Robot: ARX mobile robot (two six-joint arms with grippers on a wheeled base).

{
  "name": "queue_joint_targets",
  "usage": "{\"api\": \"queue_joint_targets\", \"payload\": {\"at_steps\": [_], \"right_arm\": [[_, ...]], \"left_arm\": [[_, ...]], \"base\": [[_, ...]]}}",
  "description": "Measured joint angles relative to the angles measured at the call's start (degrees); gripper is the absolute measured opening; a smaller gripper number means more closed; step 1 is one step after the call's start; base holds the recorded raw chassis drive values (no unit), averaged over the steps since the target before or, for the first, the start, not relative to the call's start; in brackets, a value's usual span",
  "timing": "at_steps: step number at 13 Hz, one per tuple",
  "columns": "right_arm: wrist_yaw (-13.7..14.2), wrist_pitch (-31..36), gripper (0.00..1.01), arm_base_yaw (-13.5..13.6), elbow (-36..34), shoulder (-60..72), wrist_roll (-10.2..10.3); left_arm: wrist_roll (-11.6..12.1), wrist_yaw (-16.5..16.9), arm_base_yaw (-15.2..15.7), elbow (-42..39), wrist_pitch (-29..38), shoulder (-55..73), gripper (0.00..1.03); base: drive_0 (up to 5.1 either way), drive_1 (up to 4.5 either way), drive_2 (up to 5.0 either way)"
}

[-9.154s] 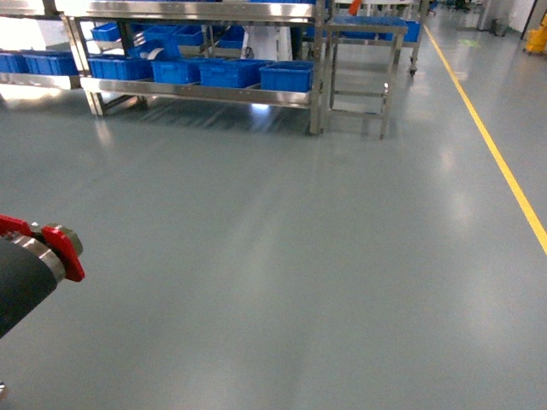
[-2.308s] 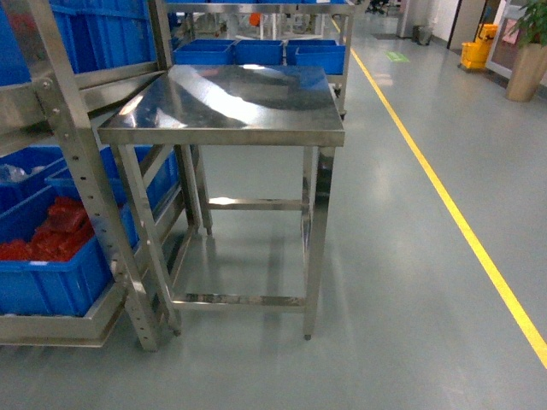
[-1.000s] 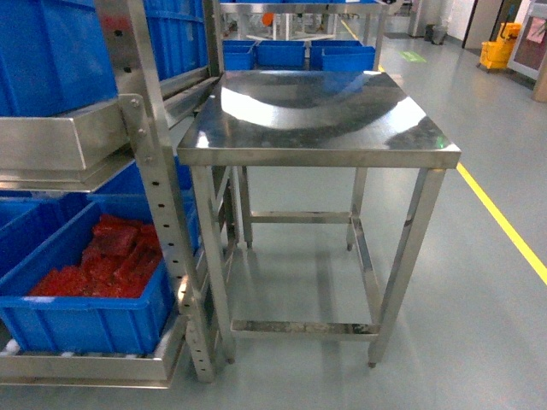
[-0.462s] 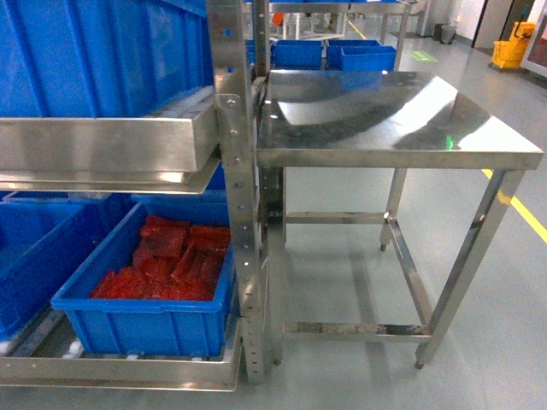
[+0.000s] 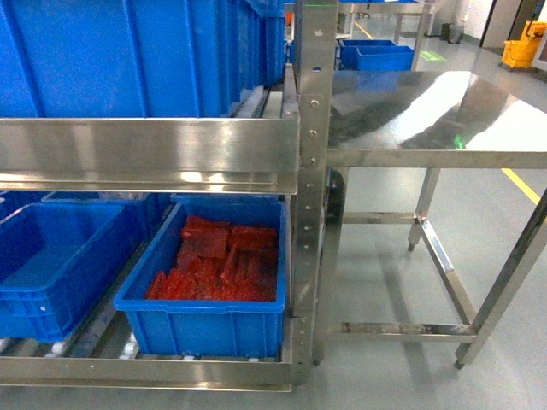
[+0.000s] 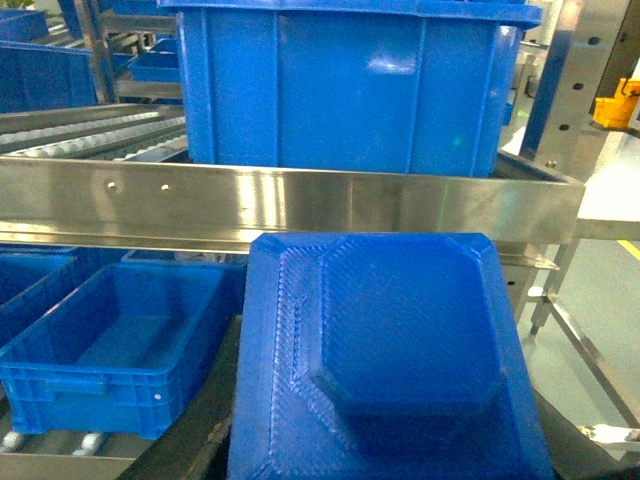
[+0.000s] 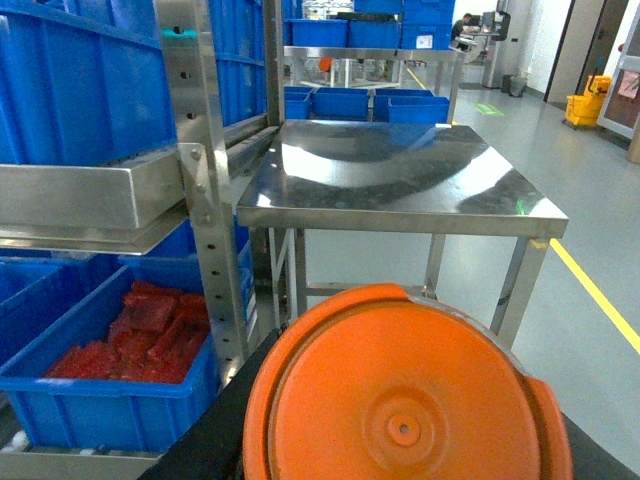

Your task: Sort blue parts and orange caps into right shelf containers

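A blue part (image 6: pixel 400 350), a flat piece with a raised octagonal block, fills the lower left wrist view. My left gripper (image 6: pixel 390 445) is shut on it, dark fingers (image 6: pixel 195 440) showing at its sides. An orange cap (image 7: pixel 400 400), round with a small centre hole, fills the lower right wrist view, and my right gripper (image 7: pixel 400 450) is shut on it. Blue crates stand on the steel shelf: a large one (image 5: pixel 128 60) (image 6: pixel 350 90) on the upper level, an empty one (image 5: pixel 51 273) (image 6: pixel 120 340) below. Neither gripper shows in the head view.
A lower crate (image 5: pixel 205 320) (image 7: pixel 110 390) holds red pieces. The shelf's upright post (image 5: pixel 312 171) stands beside a bare steel table (image 5: pixel 444 128) (image 7: pixel 400 190). A yellow floor line (image 5: pixel 520 184) runs past the table. More blue crates (image 5: pixel 376 55) sit far behind.
The head view has swung and closed in on the shelf: the steel table has slid to the right, and the crate of red pieces now sits in the middle.
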Motion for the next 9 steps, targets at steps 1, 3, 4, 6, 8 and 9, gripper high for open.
{"api": "queue_joint_targets", "payload": {"at_steps": [1,3,4,6,8,9], "right_arm": [[0.0,0.1,0.45,0.0,0.0,0.0,0.0],[0.0,0.2,0.45,0.0,0.0,0.0,0.0],[0.0,-0.1,0.45,0.0,0.0,0.0,0.0],[0.0,0.0,0.45,0.0,0.0,0.0,0.0],[0.0,0.1,0.45,0.0,0.0,0.0,0.0],[0.0,0.0,0.45,0.0,0.0,0.0,0.0]], "left_arm": [[0.0,0.0,0.0,0.0,0.0,0.0,0.43],[0.0,0.0,0.0,0.0,0.0,0.0,0.43],[0.0,0.0,0.0,0.0,0.0,0.0,0.43],[0.0,0.0,0.0,0.0,0.0,0.0,0.43],[0.0,0.0,0.0,0.0,0.0,0.0,0.43],[0.0,0.0,0.0,0.0,0.1,0.0,0.43]], "base": [[-4.9,2.46,2.5],[-4.9,2.47,2.5],[-5.1,2.27,2.3],[-5.1,2.35,2.3],[-5.1,2.32,2.3],[-5.2,2.24,2.2]]}}
